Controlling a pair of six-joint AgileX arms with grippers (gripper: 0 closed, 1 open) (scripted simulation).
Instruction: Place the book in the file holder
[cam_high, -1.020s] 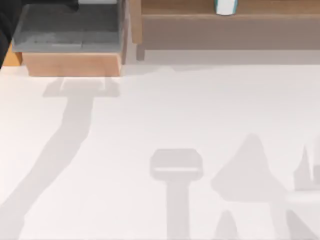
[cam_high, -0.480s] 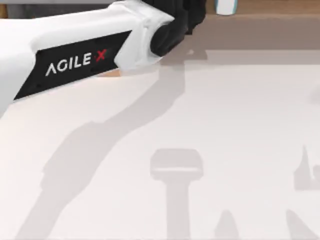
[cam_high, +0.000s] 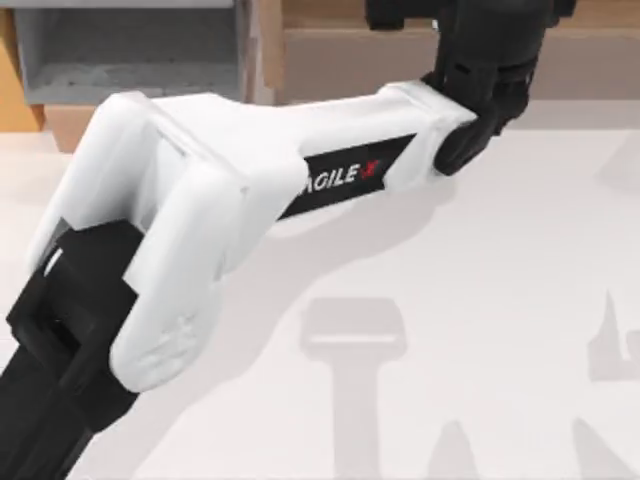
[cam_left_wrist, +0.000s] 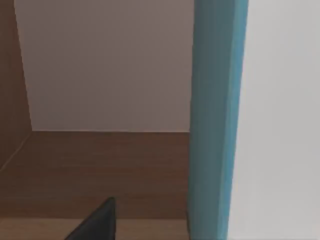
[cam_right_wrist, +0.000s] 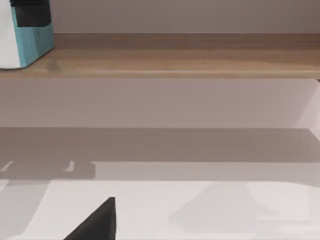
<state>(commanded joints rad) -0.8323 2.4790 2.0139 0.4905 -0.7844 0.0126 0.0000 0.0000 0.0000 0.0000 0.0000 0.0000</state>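
Reaching across to the top right of the top view, your left gripper (cam_high: 470, 25) nears the book (cam_left_wrist: 215, 120) on the shelf (cam_right_wrist: 165, 62), grip state unreadable, presumably for pickup, file holder (cam_high: 130, 50) upper left.

My left arm (cam_high: 250, 190) lies slantwise across the tabletop (cam_high: 480, 330) from the near left corner to the far shelf (cam_high: 340, 50), blocking any straight path from the near side to the file holder (cam_high: 130, 50) at the far left. Right of the arm the tabletop is open up to the shelf's front. In the left wrist view the book (cam_left_wrist: 215, 125) stands upright on the shelf board, with open board beside it up to the shelf's side wall.
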